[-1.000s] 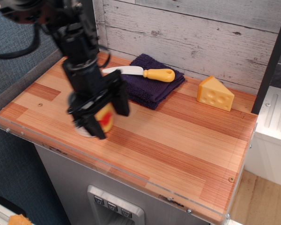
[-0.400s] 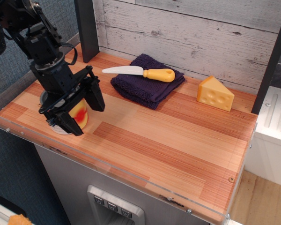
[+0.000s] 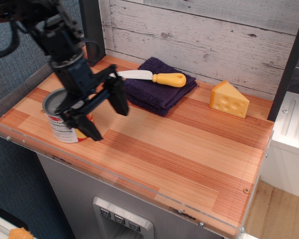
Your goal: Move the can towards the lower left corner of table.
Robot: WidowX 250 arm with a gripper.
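Note:
The can (image 3: 61,121), with a grey lid and a white, red and yellow label, stands upright on the wooden table (image 3: 189,149) near its front left corner. My black gripper (image 3: 103,113) is just to the right of the can and raised a little. Its jaws are spread wide and hold nothing. One finger (image 3: 117,96) points toward the towel; the other finger (image 3: 90,130) is low beside the can's right side, and whether it touches the can I cannot tell.
A dark purple towel (image 3: 157,90) lies at the back with a yellow-handled knife (image 3: 150,76) on it. A yellow cheese wedge (image 3: 229,99) sits at the back right. A dark post (image 3: 92,30) stands at the back left. A clear acrylic rim (image 3: 114,174) edges the table.
The gripper slid the can leftward toward the front left corner, then opened and drew back up and to the right. The can now stands free.

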